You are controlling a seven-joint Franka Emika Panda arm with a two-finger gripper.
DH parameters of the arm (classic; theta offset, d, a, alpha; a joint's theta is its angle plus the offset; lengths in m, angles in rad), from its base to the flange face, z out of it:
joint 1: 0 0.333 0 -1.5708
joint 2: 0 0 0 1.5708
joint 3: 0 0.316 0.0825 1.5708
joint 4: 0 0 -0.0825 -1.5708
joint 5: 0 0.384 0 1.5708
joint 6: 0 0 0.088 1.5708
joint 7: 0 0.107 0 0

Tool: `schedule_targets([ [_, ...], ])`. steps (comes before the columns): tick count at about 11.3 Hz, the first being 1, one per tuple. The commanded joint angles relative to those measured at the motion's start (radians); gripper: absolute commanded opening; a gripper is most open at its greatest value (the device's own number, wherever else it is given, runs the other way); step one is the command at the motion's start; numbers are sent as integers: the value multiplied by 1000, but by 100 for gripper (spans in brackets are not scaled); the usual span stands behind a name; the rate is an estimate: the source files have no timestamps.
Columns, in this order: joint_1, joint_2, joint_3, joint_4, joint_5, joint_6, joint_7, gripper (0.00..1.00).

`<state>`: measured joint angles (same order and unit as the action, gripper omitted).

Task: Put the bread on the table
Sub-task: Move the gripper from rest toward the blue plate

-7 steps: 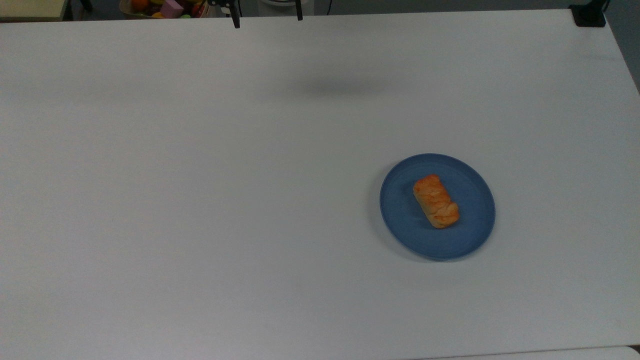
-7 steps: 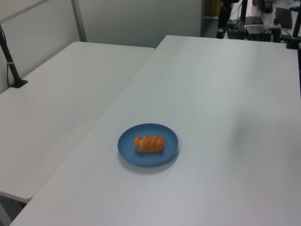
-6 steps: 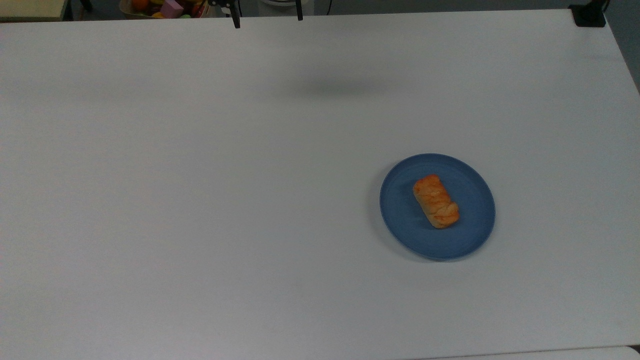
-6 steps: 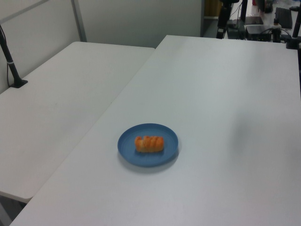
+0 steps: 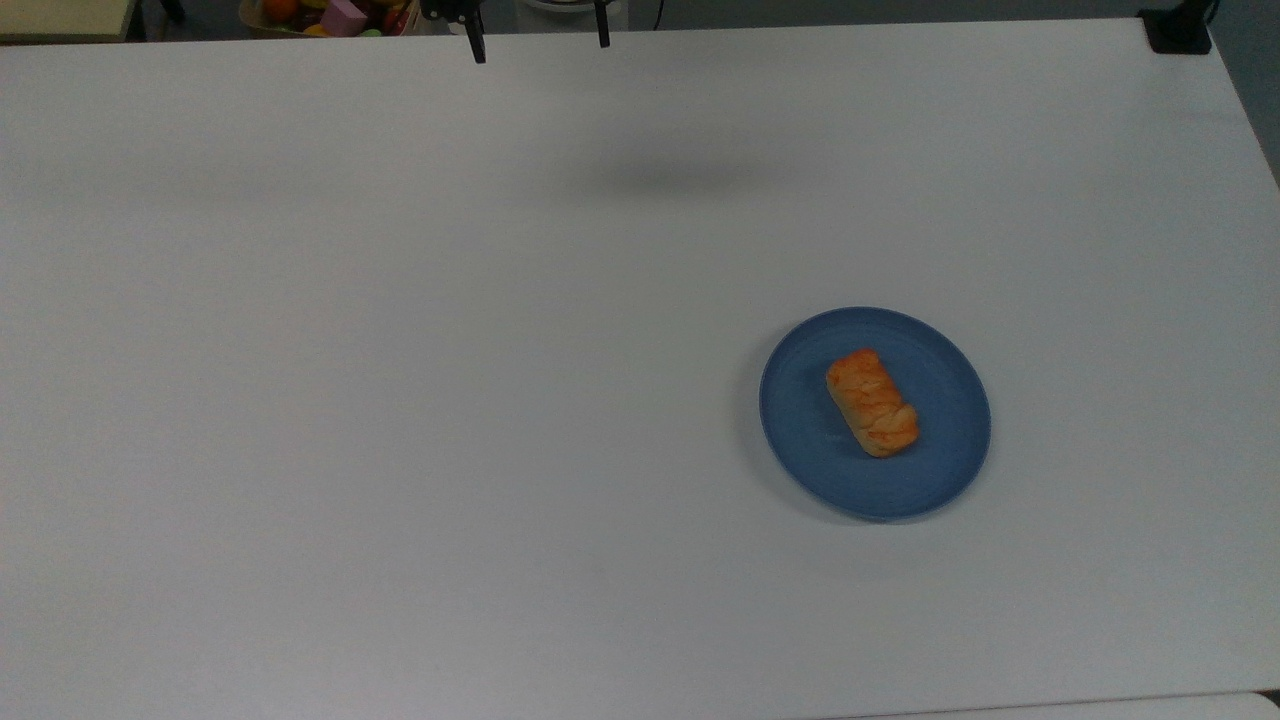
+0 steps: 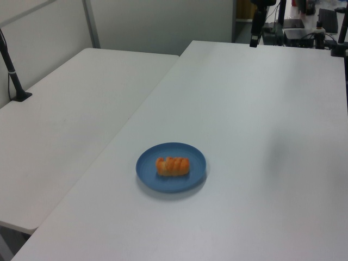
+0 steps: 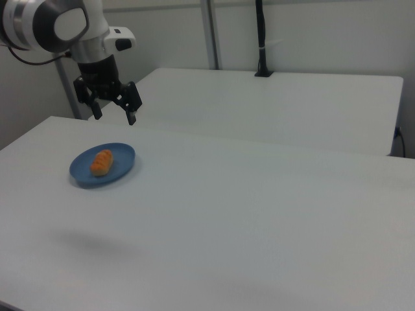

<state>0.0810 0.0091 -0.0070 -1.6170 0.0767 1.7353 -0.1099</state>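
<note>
On the blue plate (image 5: 800, 420), top view: bread (image 5: 872, 402) lying flat, long axis slanted, near the plate's centre, with the white table (image 5: 400, 400) bare all round. Gripper (image 5: 540, 45) seen at the upper edge, fingers spread wide, nothing between them, well apart from the bread.

In the left view: same bun centred on the plate, lengthwise across the frame. One dark finger (image 6: 254, 39) noted at the far table edge. Crust glazed and lumpy; judged light, soft and liable to dent, possibly slick on top.

In the right view: gripper hanging high above the table, jaws open and empty, up and beyond the plate's rim. Hold best taken across the short width at mid-length, on the paler sides, with gentle pressure. Not yet grasped; bread not yet on the table.
</note>
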Motion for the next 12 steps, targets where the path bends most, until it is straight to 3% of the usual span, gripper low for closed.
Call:
schedule_targets([
  [1, 6, -11, -2, -11, 23, -14, -22, 100],
  [7, 89, 104, -1, 8, 26, 64, -17, 100],
  [12, 187, 308, 16, 231, 18, 67, 169, 100],
])
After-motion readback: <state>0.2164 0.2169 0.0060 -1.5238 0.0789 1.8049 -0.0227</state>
